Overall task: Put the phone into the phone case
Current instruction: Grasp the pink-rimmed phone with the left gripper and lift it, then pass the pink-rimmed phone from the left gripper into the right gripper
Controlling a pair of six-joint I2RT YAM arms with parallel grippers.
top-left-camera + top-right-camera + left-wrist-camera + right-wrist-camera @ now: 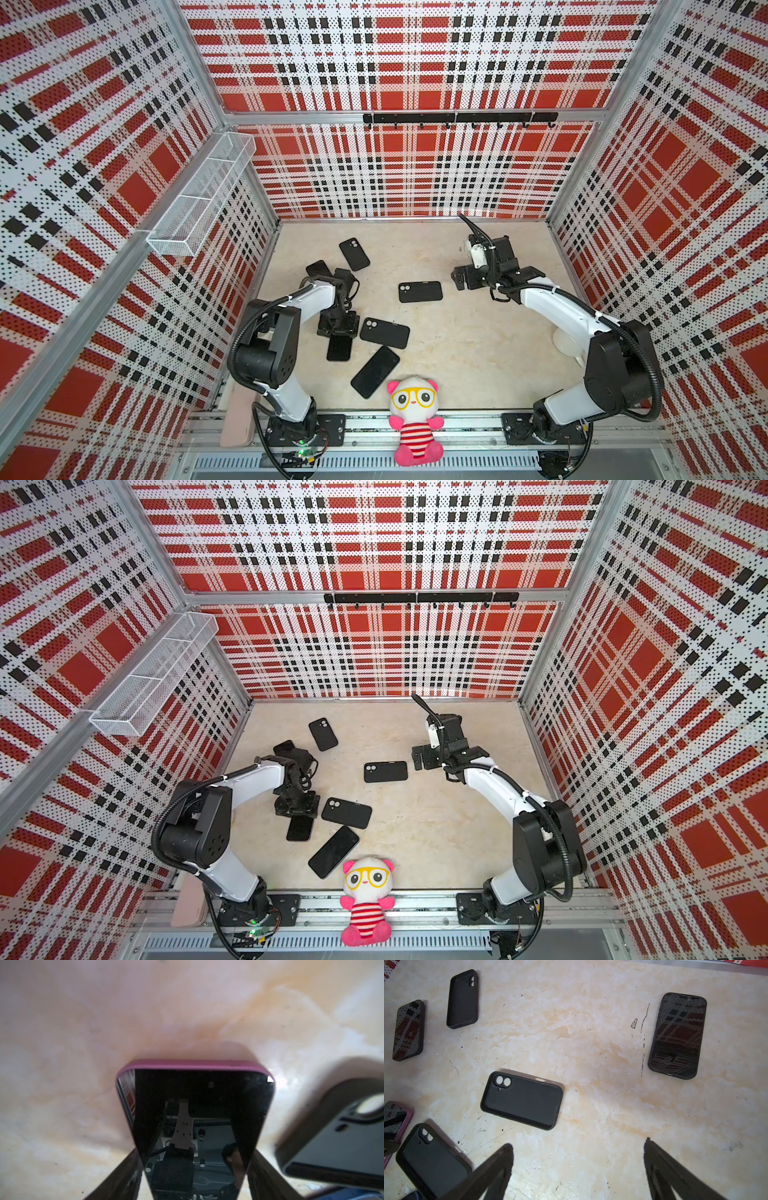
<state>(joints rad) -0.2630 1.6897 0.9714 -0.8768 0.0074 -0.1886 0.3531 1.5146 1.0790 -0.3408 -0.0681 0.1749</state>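
The left hand [338, 331] points straight down, fingers parted, while the right hand [578, 1144] hovers with fingers spread wide.

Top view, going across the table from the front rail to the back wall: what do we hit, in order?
plush toy → screen-up phone → empty black case → crosswise empty case → far empty case. Skipped: the pink-rimmed phone, partly hidden and level with the empty black case.

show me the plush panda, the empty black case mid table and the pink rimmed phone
pink and white plush panda [417, 434]: in a top view, striped chest
empty black mid-table phone case [419, 291]: in a top view, inner floor
pink-rimmed black glass phone [195, 1126]: left wrist view, screen
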